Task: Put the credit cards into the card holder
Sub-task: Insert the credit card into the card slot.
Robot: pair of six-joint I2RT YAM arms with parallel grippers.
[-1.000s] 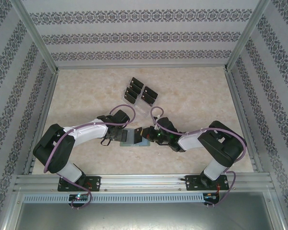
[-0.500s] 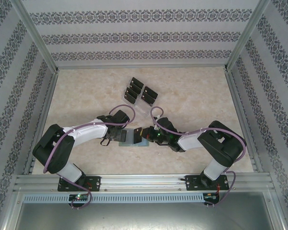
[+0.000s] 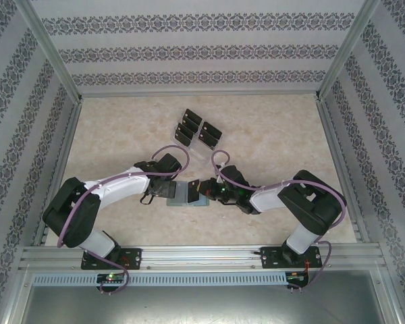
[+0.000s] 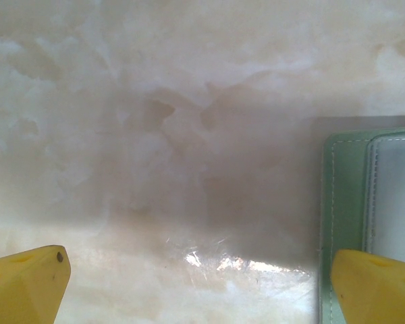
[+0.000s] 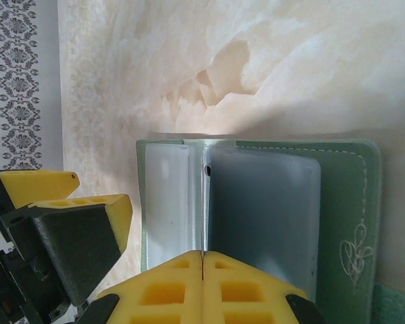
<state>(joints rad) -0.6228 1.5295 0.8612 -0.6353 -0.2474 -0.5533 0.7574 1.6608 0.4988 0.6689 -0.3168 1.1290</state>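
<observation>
The card holder (image 3: pixel 187 192) lies open on the table (image 3: pixel 277 135) between the arms, its pale pockets showing no card. The right end effector (image 5: pixel 201 260) is closed tight over those pockets, gripping a black card. The left end effector (image 4: pixel 199 273) gapes wide and empty at the holder's edge. Farther back the other credit cards (image 3: pixel 197 130) wait, but loading seems under way. Since a second ago, the left arm has barely moved

left arm (image 3: pixel 115 183): white shell, black joints | right arm (image 3: pixel 266 198): same | cables (image 3: pixel 167 150): purple, looping | jaws: yellow moulded plastic, black mounts
</observation>
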